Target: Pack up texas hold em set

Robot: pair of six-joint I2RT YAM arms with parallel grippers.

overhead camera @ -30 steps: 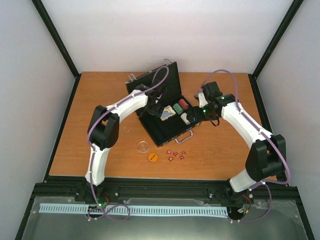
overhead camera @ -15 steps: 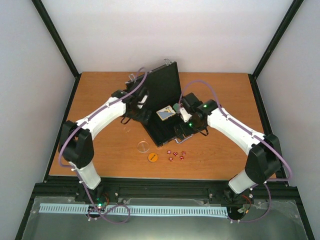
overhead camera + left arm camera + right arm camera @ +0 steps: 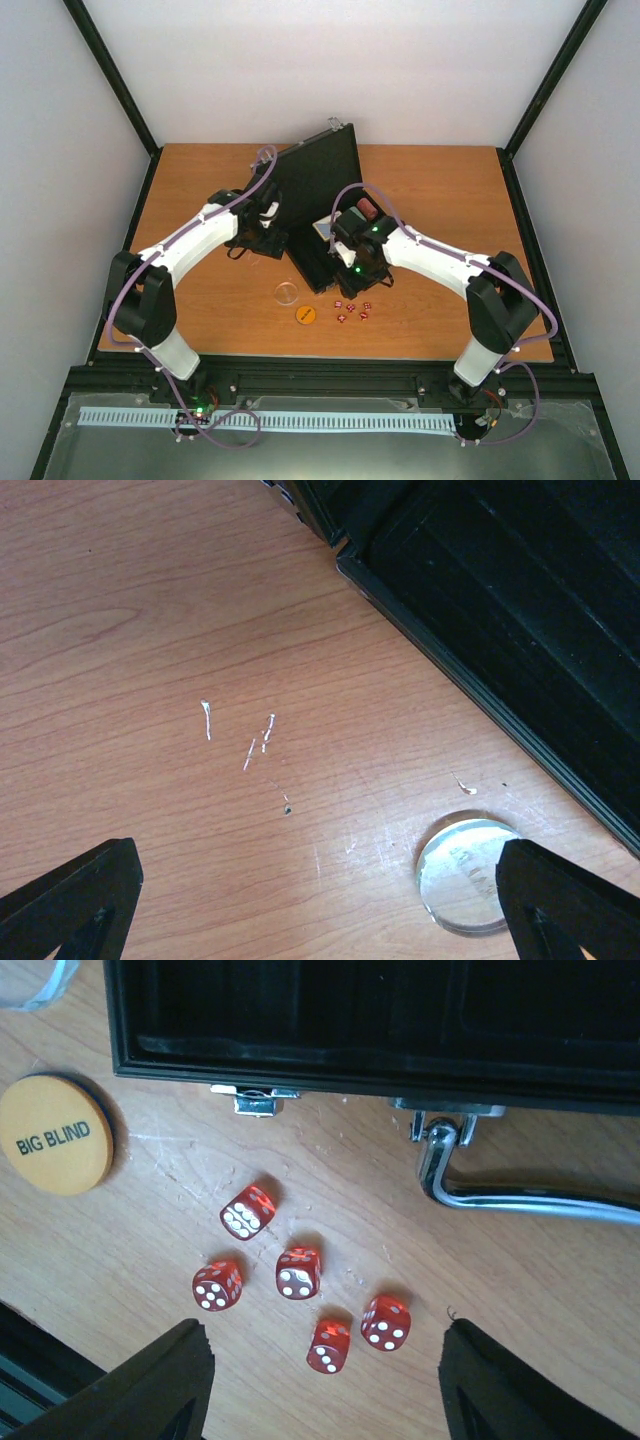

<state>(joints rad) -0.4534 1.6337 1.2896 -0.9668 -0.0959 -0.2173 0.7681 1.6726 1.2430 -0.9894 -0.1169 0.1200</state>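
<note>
Nearest the arms' bases, on the scuffed wooden table (image 3: 150, 630), lie a flat orange disc (image 3: 55, 1148) printed BIG BLIND and five translucent red dice (image 3: 299, 1271), loose and slightly apart. Over them hangs the right gripper (image 3: 325, 1360), fingers spread wide, holding nothing. Further left, the round clear disc (image 3: 465, 875) lies flat just beside the case, below the left gripper (image 3: 320, 890), which is likewise spread and empty. Beyond stands the black briefcase (image 3: 315, 185), its lid raised, with its chrome latch (image 3: 255, 1100) and curved handle (image 3: 500, 1190) on the near side. Inside, past the right arm, a card box (image 3: 322, 228) and a red chip stack (image 3: 367, 208) show; the rest is hidden.
</note>
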